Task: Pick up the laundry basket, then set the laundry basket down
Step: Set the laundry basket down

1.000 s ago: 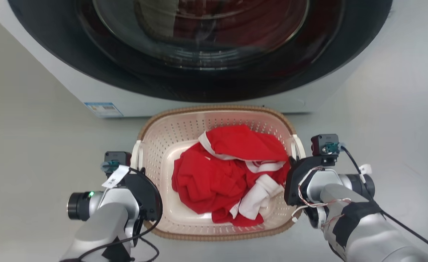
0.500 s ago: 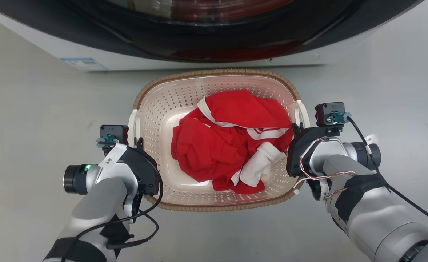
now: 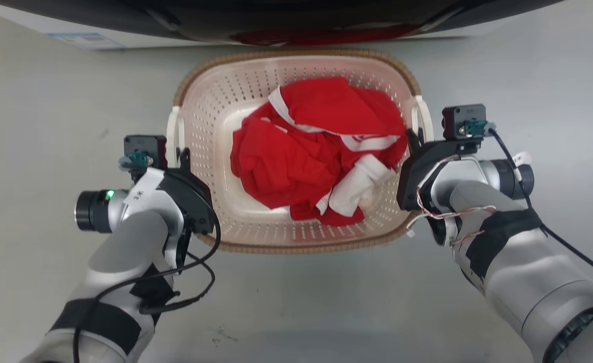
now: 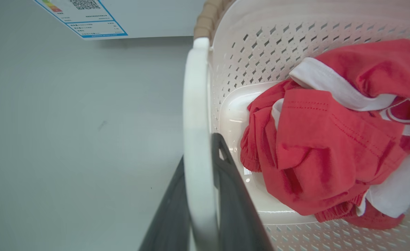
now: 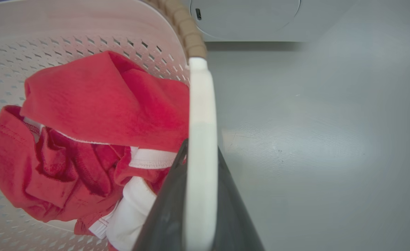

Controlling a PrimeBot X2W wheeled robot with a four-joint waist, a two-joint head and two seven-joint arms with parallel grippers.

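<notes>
Grip unchanged: left gripper [image 3: 181,157] and right gripper [image 3: 413,140] fingers stay clamped on the white handles [image 4: 196,122]. The laundry basket [image 3: 296,248] looks larger than a second ago, between our arms, near the washer [image 3: 89,39]. We judge it lifted; set-down next.

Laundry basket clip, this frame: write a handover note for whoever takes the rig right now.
Left claw: shut on the left handle of the laundry basket.
Right claw: shut on the right handle.
Basket: in front of the washing machine, over the grey floor, with red and white clothes inside. Whether it is off the floor, I cannot tell.
Done: both handles gripped.
Left: lift if needed, set down, release.
</notes>
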